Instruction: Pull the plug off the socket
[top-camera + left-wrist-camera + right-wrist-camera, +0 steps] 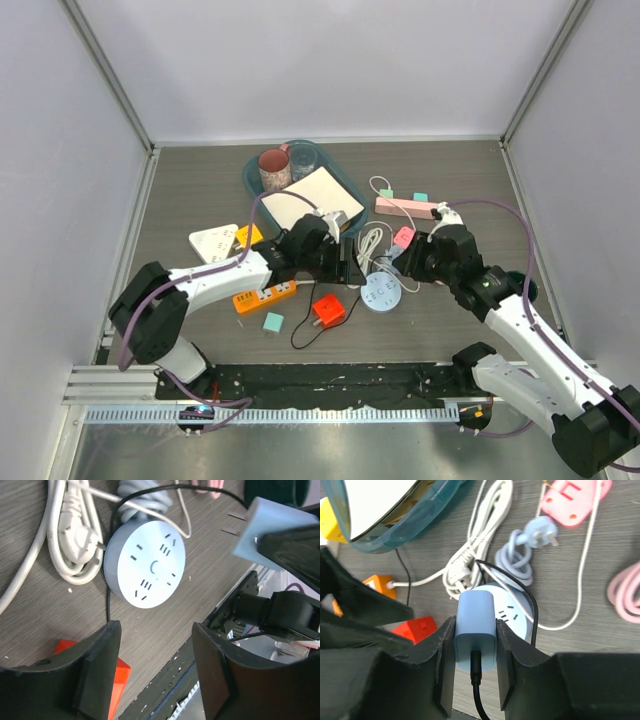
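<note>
Right claw (475, 636) pinches the light blue boxy plastic plug (475, 622) between its two black fingers (445, 655), one on each side. A thin black cord (476, 692) comes out of the near end of the plug. The plug is up in the air, by the edge of the round light blue plastic socket (145, 562), and it is not in the socket. In the left wrist view the plug's two little metal pins (237, 516) are bare and stick out sideways, apart from the socket. The socket lies flat on the grey-brown wooden table (200, 190) with its holes facing up. Left claw (156, 655) is spread wide and holds nothing. It hangs over the table near the socket. A small red-orange plastic block (119, 680) lies by one of its fingers. A bunch of thick white cord (70, 535) lies on the table just beside the socket. A pale blue coiled cord with its own pin plug (520, 550) lies behind the socket, and a flat pink plastic piece (572, 495) lies farther back. A blue-green plastic tray (405, 530) sits at the back left with a flat white board (310, 195) in it. A long orange plastic power strip (265, 296) lies next to the left arm.
</note>
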Controlling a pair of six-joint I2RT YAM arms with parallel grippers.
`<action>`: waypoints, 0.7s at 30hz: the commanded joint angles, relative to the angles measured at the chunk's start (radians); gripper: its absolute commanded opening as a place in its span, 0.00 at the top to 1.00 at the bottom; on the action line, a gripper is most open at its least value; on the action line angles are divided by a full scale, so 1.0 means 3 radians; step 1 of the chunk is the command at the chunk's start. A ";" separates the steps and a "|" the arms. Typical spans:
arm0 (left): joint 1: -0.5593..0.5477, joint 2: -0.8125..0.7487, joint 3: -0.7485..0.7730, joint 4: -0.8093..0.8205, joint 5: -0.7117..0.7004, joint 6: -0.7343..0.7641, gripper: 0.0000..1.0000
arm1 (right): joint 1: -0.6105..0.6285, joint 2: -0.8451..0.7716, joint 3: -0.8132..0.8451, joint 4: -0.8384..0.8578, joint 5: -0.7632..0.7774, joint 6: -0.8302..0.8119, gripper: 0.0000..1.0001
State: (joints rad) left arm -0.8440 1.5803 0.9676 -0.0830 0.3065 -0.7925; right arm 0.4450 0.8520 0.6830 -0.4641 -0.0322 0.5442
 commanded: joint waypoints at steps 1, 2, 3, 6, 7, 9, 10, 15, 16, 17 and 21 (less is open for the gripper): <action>0.0016 -0.0287 0.0205 -0.0040 -0.0019 0.0217 0.32 | -0.0006 -0.0130 0.0208 -0.0303 0.0658 0.0093 0.99; 0.0016 -0.0368 0.0226 -0.0096 -0.0070 0.0264 0.30 | -0.0006 -0.0171 0.0203 -0.0324 0.0791 0.0114 0.99; 0.0016 -0.0410 0.0231 -0.0203 -0.0142 0.0325 0.27 | -0.0011 -0.0196 0.0183 -0.0325 0.0833 0.0144 0.99; 0.0047 -0.0583 0.0287 -0.0474 -0.0438 0.0586 0.16 | -0.0011 -0.0227 0.0081 -0.0223 0.0605 0.0246 0.99; 0.0062 -0.0619 0.0323 -0.0556 -0.0505 0.0647 0.11 | -0.0006 -0.0207 0.0055 -0.0192 0.0573 0.0323 0.99; 0.0113 -0.0752 0.0349 -0.0776 -0.0699 0.0836 0.06 | -0.0006 -0.0151 -0.0052 -0.0197 0.0628 0.0395 0.99; 0.0129 -0.0793 0.0364 -0.0843 -0.0760 0.0908 0.00 | -0.0011 -0.0140 -0.0098 -0.0187 0.0695 0.0491 0.99; 0.0262 -0.1227 0.0237 -0.1083 -0.1149 0.1235 0.00 | -0.0031 -0.0156 -0.0349 -0.0100 0.1191 0.0799 0.94; 0.0277 -0.1294 0.0211 -0.1104 -0.1185 0.1271 0.00 | -0.0031 -0.0145 -0.0359 -0.0064 0.1242 0.0880 0.92; 0.0297 -0.1350 0.0196 -0.1150 -0.1236 0.1312 0.00 | -0.0036 -0.0130 -0.0369 -0.0049 0.1258 0.0911 0.90; 0.0298 -0.1570 0.0272 -0.1492 -0.1532 0.1526 0.00 | -0.0036 -0.0018 -0.0461 0.0038 0.1253 0.1039 0.89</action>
State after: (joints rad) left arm -0.7567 1.1664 1.0313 -0.4206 -0.0349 -0.4366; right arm 0.4366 0.8280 0.5568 -0.5270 0.2806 0.7746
